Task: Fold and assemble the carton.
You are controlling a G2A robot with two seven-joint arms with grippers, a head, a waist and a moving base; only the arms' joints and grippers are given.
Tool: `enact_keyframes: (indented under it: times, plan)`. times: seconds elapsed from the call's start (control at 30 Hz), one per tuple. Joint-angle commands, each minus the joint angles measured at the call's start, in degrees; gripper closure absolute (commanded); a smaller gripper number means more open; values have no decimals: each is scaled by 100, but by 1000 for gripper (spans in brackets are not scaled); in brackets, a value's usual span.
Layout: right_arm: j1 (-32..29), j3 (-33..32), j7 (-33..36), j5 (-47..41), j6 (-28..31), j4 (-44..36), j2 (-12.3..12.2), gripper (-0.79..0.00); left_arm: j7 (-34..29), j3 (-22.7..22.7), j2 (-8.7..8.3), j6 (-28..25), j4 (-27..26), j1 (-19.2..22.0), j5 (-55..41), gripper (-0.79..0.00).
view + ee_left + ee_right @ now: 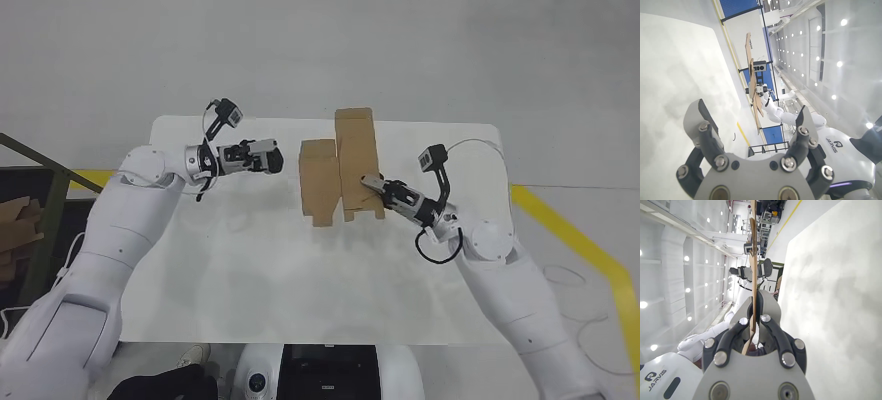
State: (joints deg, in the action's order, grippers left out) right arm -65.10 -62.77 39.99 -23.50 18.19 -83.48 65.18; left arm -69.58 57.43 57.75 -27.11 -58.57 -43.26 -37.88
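Note:
A flat, unfolded brown carton (pixel 340 165) hangs above the middle of the white table (pixel 250 290), held level in the air. My right gripper (pixel 370 185) is shut on its right edge; in the right wrist view the carton (pixel 754 275) runs edge-on between the fingers (pixel 745 306). My left gripper (pixel 275 160) stands open a short way left of the carton, apart from it. In the left wrist view the carton (pixel 753 89) is a thin edge-on sheet beyond the spread fingers (pixel 704 113).
A dark rack with flat cardboard pieces (pixel 15 225) stands off the table's left side. Yellow floor tape (pixel 570 235) runs past the table's right side. The tabletop in front of the arms is bare.

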Motion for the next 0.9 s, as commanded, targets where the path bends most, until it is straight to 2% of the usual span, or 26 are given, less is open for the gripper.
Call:
enact_keyframes:
  times: [0.0, 0.5, 0.57, 0.67, 0.73, 0.87]
  plan:
    - [-84, -19, -167, 3, -89, -111, 3, 0, 193, -96, 37, 127, -64, -59, 66, -785]
    - [-98, -18, -185, -14, -101, -132, 6, 0, 339, -173, 72, 247, -145, -83, 113, -785]
    - [-98, -18, -185, -14, -101, -132, 6, 0, 761, -124, 76, 391, -220, -174, 152, -785]
    - [-201, -75, -934, 252, -261, -208, 26, 0, 1193, -93, 78, 487, -416, -322, 348, -785]
    - [-310, -60, -1229, 33, -364, -283, 59, 0, 1509, -87, 84, 589, -528, -424, 482, -785]
    - [-396, -19, -1814, 228, -704, -372, 98, 0, 1799, -139, 118, 657, -773, -618, 589, -785]
